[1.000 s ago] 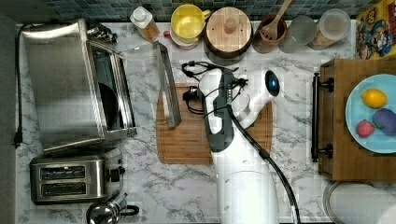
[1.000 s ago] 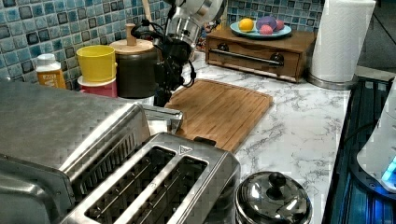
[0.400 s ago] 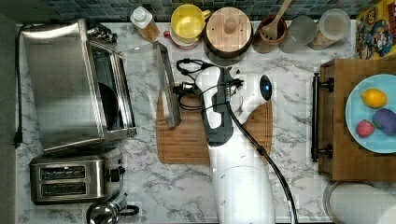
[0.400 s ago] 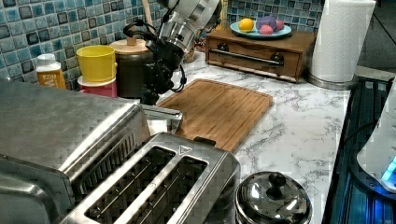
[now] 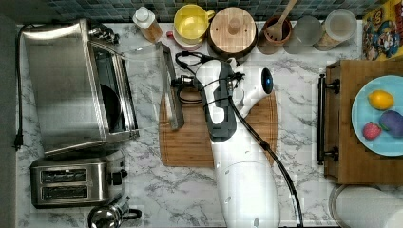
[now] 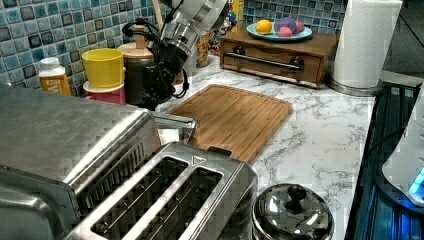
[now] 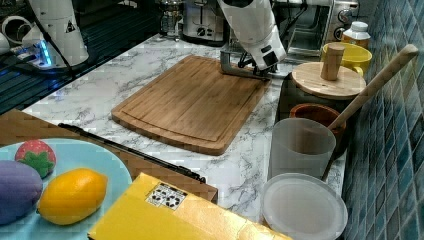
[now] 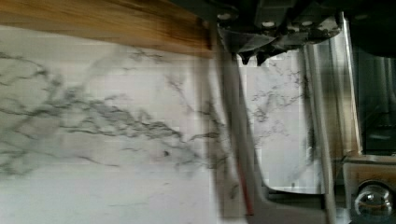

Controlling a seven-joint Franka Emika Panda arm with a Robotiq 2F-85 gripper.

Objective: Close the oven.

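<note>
The oven (image 5: 71, 85) stands at the top view's left on the marble counter (image 5: 294, 142), its glass door (image 5: 147, 80) folded down toward the board (image 5: 190, 137), with the handle (image 5: 170, 85) at its free edge. The gripper (image 5: 183, 88) sits right at that handle; its jaws are all but closed. The risk I see: contact rides on a narrow bar, so a push angled too flat could slide off it, letting the door drop back open.
</note>
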